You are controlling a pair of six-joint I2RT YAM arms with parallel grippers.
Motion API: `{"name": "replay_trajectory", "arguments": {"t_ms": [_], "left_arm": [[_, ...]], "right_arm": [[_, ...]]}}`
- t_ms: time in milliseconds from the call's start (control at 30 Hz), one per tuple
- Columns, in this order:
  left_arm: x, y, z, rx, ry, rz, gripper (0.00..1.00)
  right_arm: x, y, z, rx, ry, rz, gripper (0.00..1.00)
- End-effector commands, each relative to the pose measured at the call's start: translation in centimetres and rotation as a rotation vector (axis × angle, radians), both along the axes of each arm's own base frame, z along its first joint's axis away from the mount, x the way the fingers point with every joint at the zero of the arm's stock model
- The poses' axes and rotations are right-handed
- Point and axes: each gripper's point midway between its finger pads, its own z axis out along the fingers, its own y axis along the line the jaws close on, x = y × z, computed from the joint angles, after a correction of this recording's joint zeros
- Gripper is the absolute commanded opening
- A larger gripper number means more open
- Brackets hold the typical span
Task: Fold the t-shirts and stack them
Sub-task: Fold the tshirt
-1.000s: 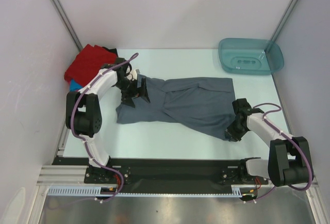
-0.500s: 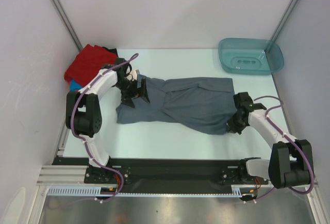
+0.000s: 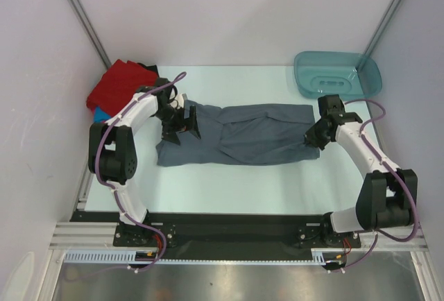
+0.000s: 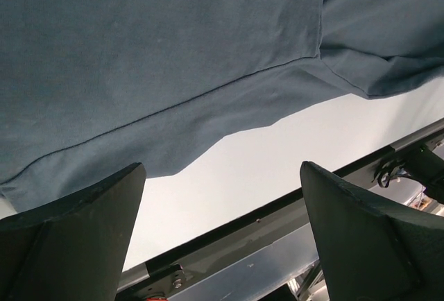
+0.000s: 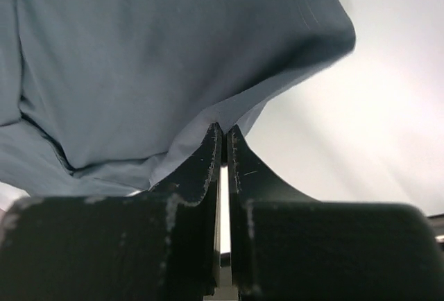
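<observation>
Both my arms reach out over the tabletop (image 3: 229,183). My right arm bends in from the side, and my right hand (image 3: 310,136) is pinched tight on the right edge of the grey-blue t-shirt (image 3: 243,138). My left hand (image 3: 182,122) is wide open over the shirt's left end, holding nothing. The shirt lies spread across the middle.

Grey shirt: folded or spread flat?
Partly folded: the grey shirt lies as a narrow band with overlapping layers, its right edge pinched in the shut right end effector.
</observation>
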Motion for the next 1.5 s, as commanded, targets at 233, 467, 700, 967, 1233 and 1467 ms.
{"name": "replay_trajectory", "arguments": {"t_ms": [233,467,700,967,1233,1467], "left_arm": [[0.5,0.3,0.7,0.018,-0.043,0.018,1.00],[0.6,0.4,0.8,0.024,-0.042,0.035,1.00],[0.2,0.6,0.6,0.036,-0.032,0.050,1.00],[0.0,0.5,0.2,0.032,-0.019,0.054,1.00],[0.1,0.5,0.2,0.042,-0.022,0.048,1.00],[0.2,0.7,0.5,0.049,-0.042,0.049,1.00]], "right_arm": [[5.4,-1.8,0.8,-0.020,-0.067,-0.002,0.00],[7.6,-2.6,-0.1,-0.034,-0.057,0.019,0.00],[7.1,-4.3,-1.7,-0.070,0.043,-0.001,0.00],[4.6,-4.7,-3.8,-0.087,0.158,0.004,0.19],[4.2,-5.7,-3.6,-0.144,0.195,-0.001,0.95],[5.2,-5.0,-1.2,-0.119,0.141,0.041,0.96]]}}
